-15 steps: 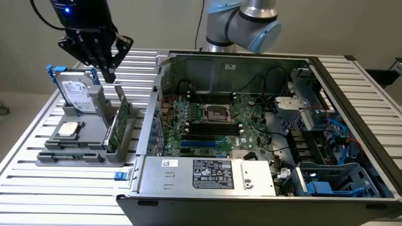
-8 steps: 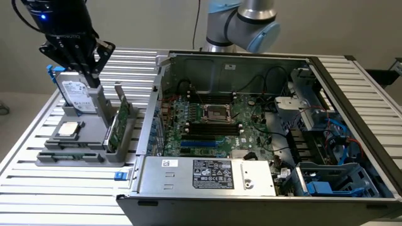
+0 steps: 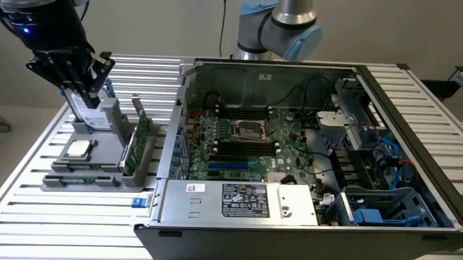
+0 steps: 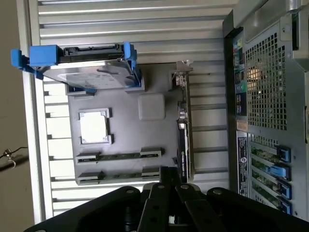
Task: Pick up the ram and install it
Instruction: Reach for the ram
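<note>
Two ram sticks, long thin green boards, lie in the slots of a grey holder tray: one beside the other. In the exterior view a ram stick shows at the tray's front edge. My black gripper hangs over the tray, its tips well in front of the upright hard drive. Its fingers are shut with nothing between them, high above the tray. The open computer case holds the motherboard with dark memory slots.
A silver processor lies on the tray. A tall green expansion card stands upright on the tray's side nearest the case. The hard drive with blue rails stands at the tray's back. The case wall rises close beside the tray.
</note>
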Robot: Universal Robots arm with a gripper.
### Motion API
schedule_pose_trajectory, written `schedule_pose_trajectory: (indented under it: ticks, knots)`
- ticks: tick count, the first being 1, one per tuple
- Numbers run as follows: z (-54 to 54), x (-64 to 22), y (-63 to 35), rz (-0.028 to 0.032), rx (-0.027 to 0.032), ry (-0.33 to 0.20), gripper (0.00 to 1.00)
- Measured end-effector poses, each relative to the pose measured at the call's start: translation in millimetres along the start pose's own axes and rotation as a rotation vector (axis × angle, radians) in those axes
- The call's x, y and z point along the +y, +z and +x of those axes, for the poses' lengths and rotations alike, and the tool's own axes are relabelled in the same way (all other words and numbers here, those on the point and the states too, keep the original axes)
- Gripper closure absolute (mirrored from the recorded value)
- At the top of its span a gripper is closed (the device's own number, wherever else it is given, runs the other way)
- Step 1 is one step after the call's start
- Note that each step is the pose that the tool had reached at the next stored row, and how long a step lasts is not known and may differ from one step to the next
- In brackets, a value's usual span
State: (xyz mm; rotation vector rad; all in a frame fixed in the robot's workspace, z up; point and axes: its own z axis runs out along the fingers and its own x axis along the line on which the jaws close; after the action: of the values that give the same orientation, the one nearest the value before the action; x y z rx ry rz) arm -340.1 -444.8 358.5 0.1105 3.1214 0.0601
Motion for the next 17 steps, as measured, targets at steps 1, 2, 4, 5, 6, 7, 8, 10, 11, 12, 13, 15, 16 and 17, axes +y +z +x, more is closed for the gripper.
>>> schedule_pose_trajectory:
  ticks: [1,2,4,5,6,7,8,10,11,12,13,15,16,17]
  knots:
    - [2.3,-1.6,1.6,0.0000,0.0008,0.000,0.89]
    - [4.5,-3.1,3.2,0.0001,0.0016,0.000,0.89]
    - [9.2,-6.3,6.5,0.0002,0.0033,0.000,0.89]
    - [11.5,-7.8,8.1,0.0004,0.0041,0.000,0.89]
    - [14.0,-9.4,9.7,0.0005,0.0050,0.000,0.89]
    - [16.4,-11.0,11.4,0.0004,0.0056,0.000,0.89]
    - [18.7,-12.5,13.0,0.0005,0.0064,0.000,0.89]
    - [23.3,-15.7,16.3,0.0006,0.0081,0.000,0.89]
    - [25.4,-17.3,17.8,0.0007,0.0090,0.000,0.89]
    - [27.4,-19.0,19.5,0.0007,0.0099,0.000,0.89]
    - [29.4,-20.6,21.1,0.0008,0.0108,0.000,0.89]
    - [32.7,-23.9,24.3,0.0010,0.0133,0.001,0.89]
    - [34.1,-25.6,26.0,0.0010,0.0147,0.001,0.89]
    - [35.6,-27.4,27.8,0.0011,0.0162,0.001,0.89]
